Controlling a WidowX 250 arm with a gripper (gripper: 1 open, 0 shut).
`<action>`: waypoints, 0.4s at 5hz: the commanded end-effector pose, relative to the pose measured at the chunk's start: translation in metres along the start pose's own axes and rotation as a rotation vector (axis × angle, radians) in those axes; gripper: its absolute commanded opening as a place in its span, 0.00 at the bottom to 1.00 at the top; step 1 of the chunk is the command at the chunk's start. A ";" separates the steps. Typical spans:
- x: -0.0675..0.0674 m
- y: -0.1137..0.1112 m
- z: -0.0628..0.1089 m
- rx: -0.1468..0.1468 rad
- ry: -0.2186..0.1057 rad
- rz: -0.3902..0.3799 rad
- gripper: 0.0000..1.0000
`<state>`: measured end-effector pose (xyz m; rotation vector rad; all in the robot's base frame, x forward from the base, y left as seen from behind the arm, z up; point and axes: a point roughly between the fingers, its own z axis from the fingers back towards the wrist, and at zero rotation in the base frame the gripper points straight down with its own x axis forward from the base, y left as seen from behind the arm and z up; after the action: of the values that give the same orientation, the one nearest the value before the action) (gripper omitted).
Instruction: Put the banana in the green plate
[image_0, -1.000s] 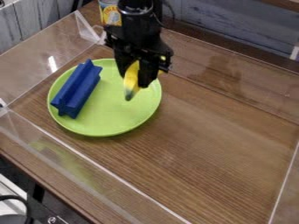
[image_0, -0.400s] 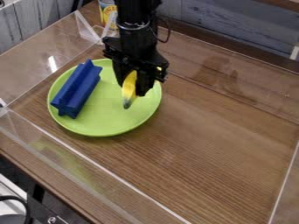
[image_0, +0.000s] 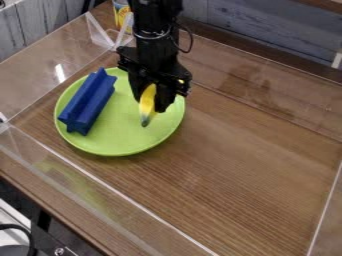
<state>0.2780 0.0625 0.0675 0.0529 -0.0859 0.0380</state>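
The yellow banana (image_0: 147, 104) hangs nearly upright between the black fingers of my gripper (image_0: 154, 95), its dark tip pointing down just over the green plate (image_0: 123, 140). My gripper is shut on the banana, above the right half of the plate. Whether the tip touches the plate surface I cannot tell. The black arm rises behind and hides part of the plate's far rim.
A blue rectangular block (image_0: 88, 100) lies on the left half of the plate. The wooden table (image_0: 254, 150) is ringed by low clear plastic walls (image_0: 54, 175). A grey plank backdrop stands at the far side.
The gripper has sunk slightly toward the plate with the banana still held. The blue block and the plate have not moved.
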 end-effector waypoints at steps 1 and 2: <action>0.003 0.006 0.007 0.009 -0.023 0.010 0.00; 0.002 0.008 0.007 0.011 -0.015 0.009 0.00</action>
<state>0.2752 0.0659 0.0674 0.0543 -0.0728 0.0396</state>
